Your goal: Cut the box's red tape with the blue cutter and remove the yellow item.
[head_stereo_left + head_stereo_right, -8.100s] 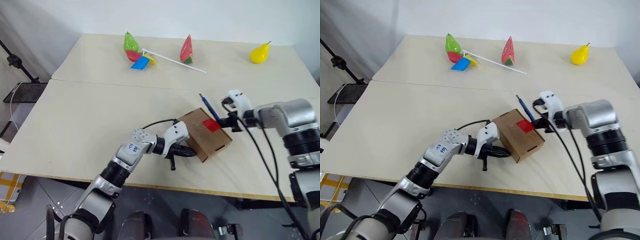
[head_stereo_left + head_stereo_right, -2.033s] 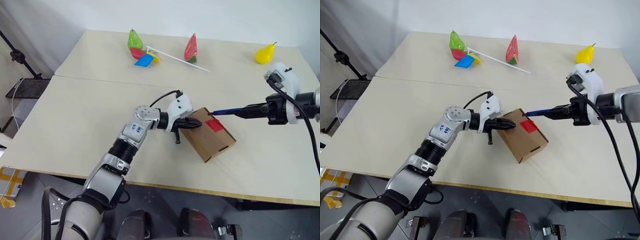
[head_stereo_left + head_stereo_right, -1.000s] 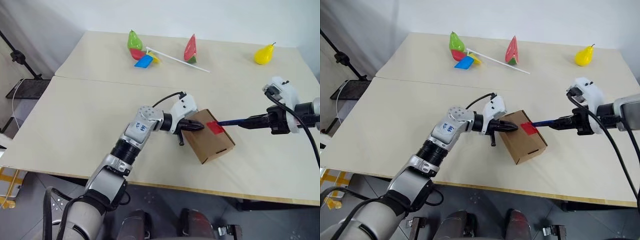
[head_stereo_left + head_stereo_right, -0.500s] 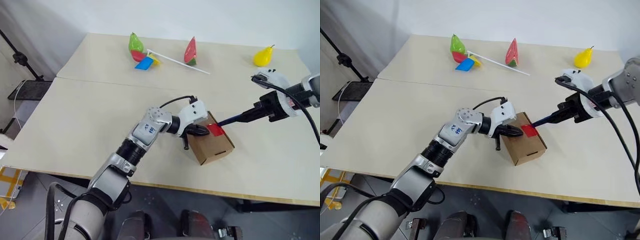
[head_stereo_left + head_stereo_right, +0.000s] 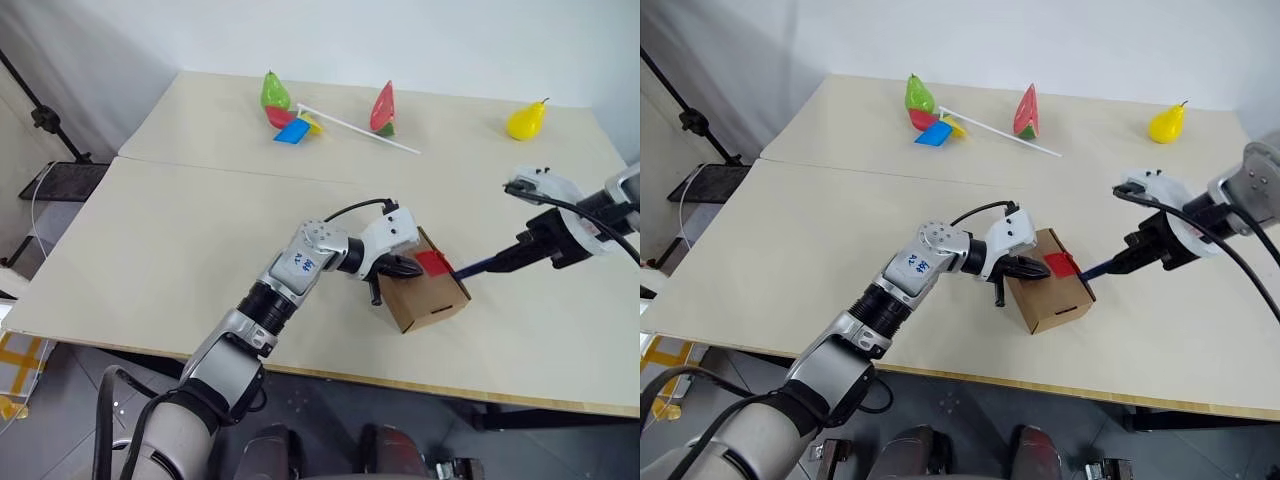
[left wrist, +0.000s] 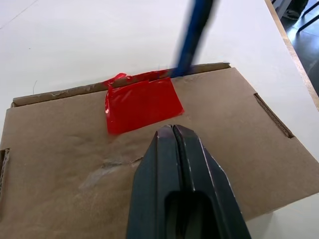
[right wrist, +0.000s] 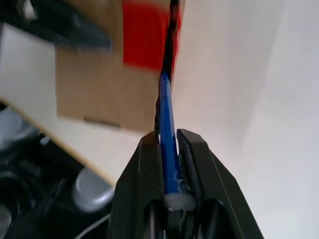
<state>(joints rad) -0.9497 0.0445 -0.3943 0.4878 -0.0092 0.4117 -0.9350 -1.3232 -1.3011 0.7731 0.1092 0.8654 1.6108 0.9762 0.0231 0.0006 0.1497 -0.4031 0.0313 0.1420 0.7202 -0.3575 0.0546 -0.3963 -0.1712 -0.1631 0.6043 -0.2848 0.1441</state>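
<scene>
The box (image 5: 428, 293) sat near the front edge of the desk (image 5: 150, 240), right of centre, a brown carton with its taped face up. The left gripper (image 5: 410, 266) had its black fingers (image 6: 172, 164) pressed together, empty, tips resting on the top of the box just short of the red tape (image 5: 434, 262). The red tape lay across the flap seam at the box's far top edge, and in the left wrist view its far edge looked torn and crumpled.

The blue cutter (image 5: 482, 265) was pinched in the right gripper (image 7: 169, 142), whose fingers were clamped on either side of the shaft. It reached in from the right, angled down, with its tip at the far edge of the tape where the flap met the box side. The right gripper (image 5: 1137, 255) hung above the desk, just right of the box.

At the far side of the desk, well apart from the box: a green pear toy (image 5: 272, 91) beside a pinwheel (image 5: 292, 129) with a white stick, a watermelon slice toy (image 5: 381, 106), and a yellow pear toy (image 5: 526, 121) far right.
</scene>
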